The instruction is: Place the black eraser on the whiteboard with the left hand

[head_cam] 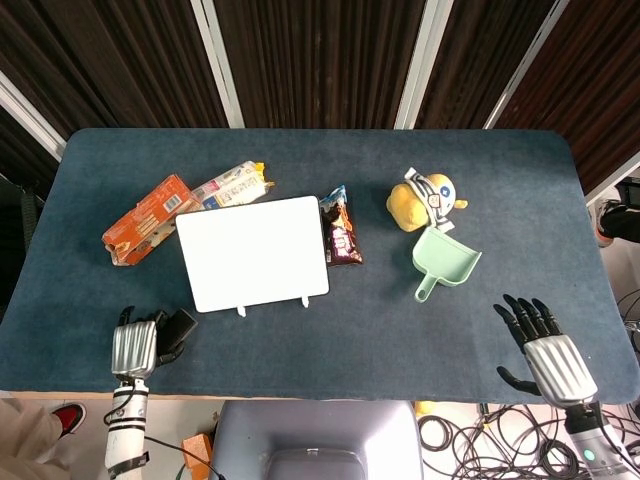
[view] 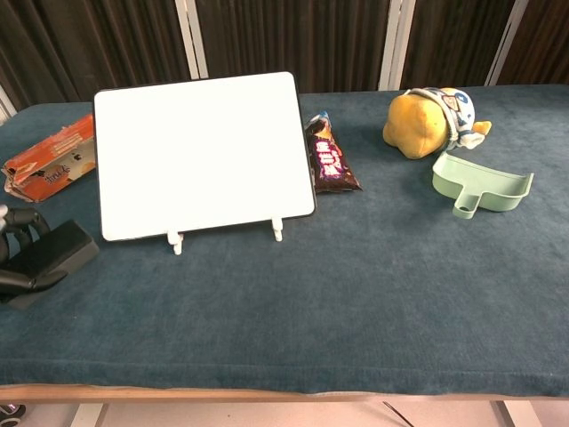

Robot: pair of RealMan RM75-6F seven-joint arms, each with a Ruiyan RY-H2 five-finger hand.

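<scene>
The black eraser [head_cam: 181, 325] [view: 51, 253] sits at the table's front left, just in front of the whiteboard's left corner. My left hand [head_cam: 136, 346] [view: 18, 258] grips it at its near end, with fingers on its far side and the thumb on its near side. I cannot tell whether the eraser touches the cloth. The whiteboard [head_cam: 253, 252] [view: 204, 151] stands tilted back on two small white feet at centre left, its face blank. My right hand [head_cam: 545, 350] hovers at the front right with fingers spread and nothing in it; the chest view does not show it.
Behind the board lie an orange snack box [head_cam: 148, 220] [view: 49, 165] and a white packet [head_cam: 233, 184]. A dark candy bag [head_cam: 342, 230] [view: 331, 165] lies at its right edge. A yellow plush toy [head_cam: 424, 198] [view: 431, 120] and a green scoop [head_cam: 446, 261] [view: 480, 185] sit further right.
</scene>
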